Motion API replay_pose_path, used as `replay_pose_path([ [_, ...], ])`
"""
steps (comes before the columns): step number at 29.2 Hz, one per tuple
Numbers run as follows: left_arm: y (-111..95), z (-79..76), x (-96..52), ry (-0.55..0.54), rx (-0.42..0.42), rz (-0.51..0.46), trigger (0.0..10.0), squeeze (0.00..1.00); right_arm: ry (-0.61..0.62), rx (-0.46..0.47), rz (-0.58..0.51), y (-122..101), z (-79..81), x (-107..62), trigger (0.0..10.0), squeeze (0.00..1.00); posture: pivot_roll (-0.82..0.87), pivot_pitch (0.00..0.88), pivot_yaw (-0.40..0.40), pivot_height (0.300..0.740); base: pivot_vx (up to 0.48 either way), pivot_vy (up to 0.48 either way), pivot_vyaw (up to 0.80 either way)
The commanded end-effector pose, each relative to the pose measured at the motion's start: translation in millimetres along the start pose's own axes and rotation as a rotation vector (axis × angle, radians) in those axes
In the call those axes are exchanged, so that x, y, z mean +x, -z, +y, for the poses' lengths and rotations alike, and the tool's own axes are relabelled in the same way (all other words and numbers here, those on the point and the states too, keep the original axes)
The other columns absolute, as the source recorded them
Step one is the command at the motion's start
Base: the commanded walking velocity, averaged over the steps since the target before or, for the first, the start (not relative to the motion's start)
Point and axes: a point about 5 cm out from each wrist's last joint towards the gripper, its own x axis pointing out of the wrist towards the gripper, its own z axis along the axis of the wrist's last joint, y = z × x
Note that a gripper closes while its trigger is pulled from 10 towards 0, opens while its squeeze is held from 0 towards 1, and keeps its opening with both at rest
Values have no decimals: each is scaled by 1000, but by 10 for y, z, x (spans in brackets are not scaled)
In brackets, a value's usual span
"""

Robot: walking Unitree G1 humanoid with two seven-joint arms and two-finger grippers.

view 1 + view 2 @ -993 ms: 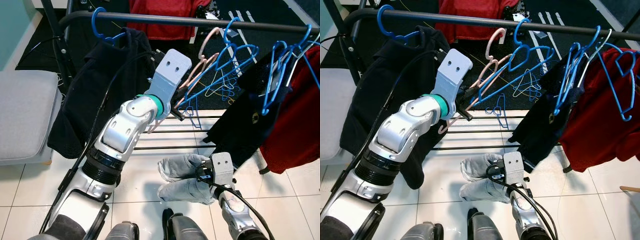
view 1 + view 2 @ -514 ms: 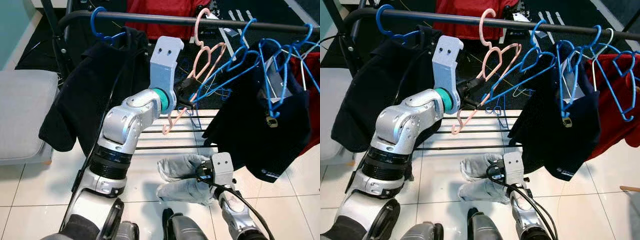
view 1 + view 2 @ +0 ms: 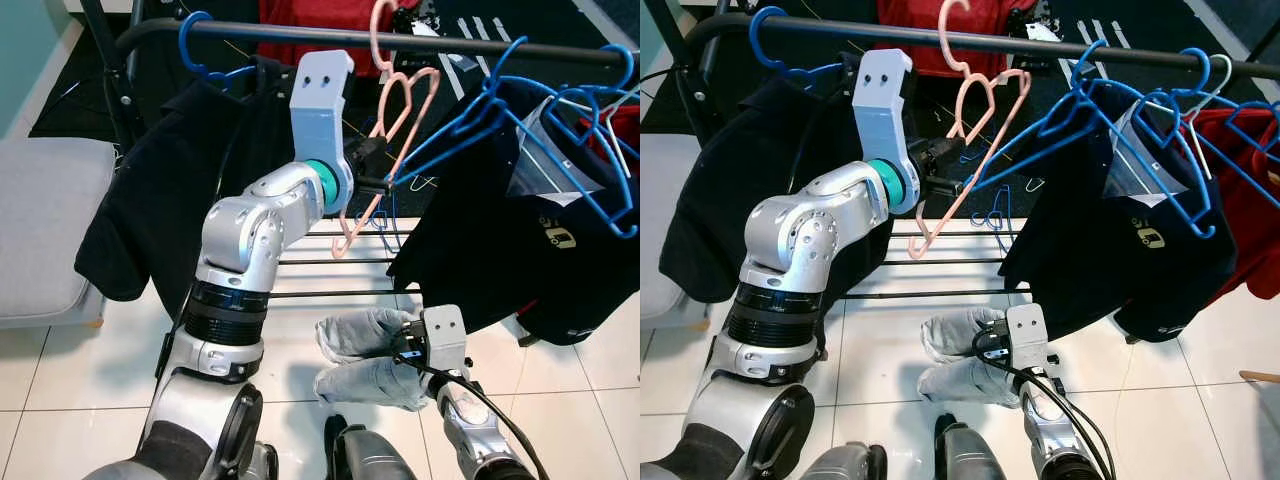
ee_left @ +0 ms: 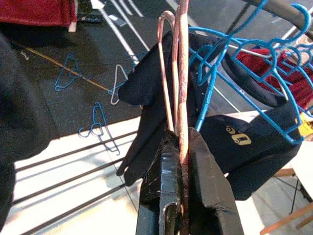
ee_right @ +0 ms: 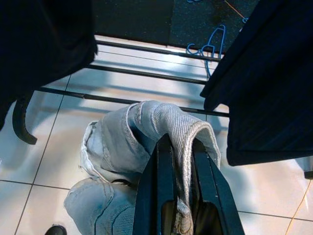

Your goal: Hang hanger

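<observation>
One pink hanger [image 3: 388, 120] | clamped in left gripper [image 4: 180, 147], hook by rail [image 3: 300, 38] | right gripper [image 5: 176, 161] pinching jeans [image 5: 146, 132]

Head stereo pair looks forward and down at the clothes rail [image 3: 300, 38] and tiled floor [image 3: 60, 380] from above, both eyes sharing this. Left wrist cam sits close behind its fingers, facing the dark garment [image 4: 254, 142] on the rail. Right wrist cam looks down close at grey jeans [image 5: 146, 137] above the floor.

My left arm is raised, elbow bent, left gripper [image 4: 182, 147] clamped tight. My right arm hangs low, right gripper [image 5: 177, 161] pinched closed.
</observation>
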Motion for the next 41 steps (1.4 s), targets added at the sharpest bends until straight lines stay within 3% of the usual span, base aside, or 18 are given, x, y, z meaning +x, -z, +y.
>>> replay_pose_path([
  [1,-22,-83,34,21,-51,6,10000,0,4,-2,22,68,-1,-40,10000,0,-43,155,7,740,0,0,0],
  [6,122,148,-12,-108,25,21,10000,0,7,0,23,80,4,-51,10000,0,-47,158,7,740,0,0,0],
  [7,224,213,-58,-98,-114,61,10000,0,6,0,24,86,1,-56,10000,0,-46,158,3,740,0,0,0],
  [9,224,213,-58,-98,-114,61,10000,0,6,0,24,86,1,-56,10000,0,-46,158,3,740,0,0,0],
  [11,269,255,-97,-84,-202,71,10000,0,3,-2,26,90,1,-58,10000,0,-44,157,-1,740,0,0,0],
  [16,303,308,-138,-94,-216,58,10000,0,-3,-4,25,82,11,-51,10000,0,-43,156,-4,740,0,0,0],
  [17,314,316,-163,-77,-259,42,10000,0,-10,-6,23,72,18,-42,10000,0,-38,154,-12,740,0,0,0],
  [18,314,316,-163,-77,-259,42,10000,0,-10,-6,23,72,18,-42,10000,0,-38,154,-12,740,0,0,0],
  [19,302,292,-193,-31,-326,15,10000,0,-19,-10,21,53,26,-25,10000,0,-32,152,-22,740,0,0,0],
  [21,302,292,-193,-31,-326,15,10000,0,-19,-10,21,53,26,-25,10000,0,-32,152,-22,740,0,0,0],
  [22,286,269,-220,10,-375,-12,10000,0,-27,-15,18,34,32,-9,10000,0,-32,152,-22,740,0,0,0],
  [31,287,167,-282,94,-454,-38,10000,0,-46,-26,12,-22,48,40,10000,0,-19,151,-38,740,0,0,0],
  [34,242,71,-330,179,-503,-47,10000,0,-52,-24,15,-1,74,26,10000,0,-18,153,-36,740,0,0,0],
  [41,244,37,-342,206,-562,-50,10000,0,-50,-21,23,29,72,7,10000,0,-23,157,-29,740,0,0,0],
])
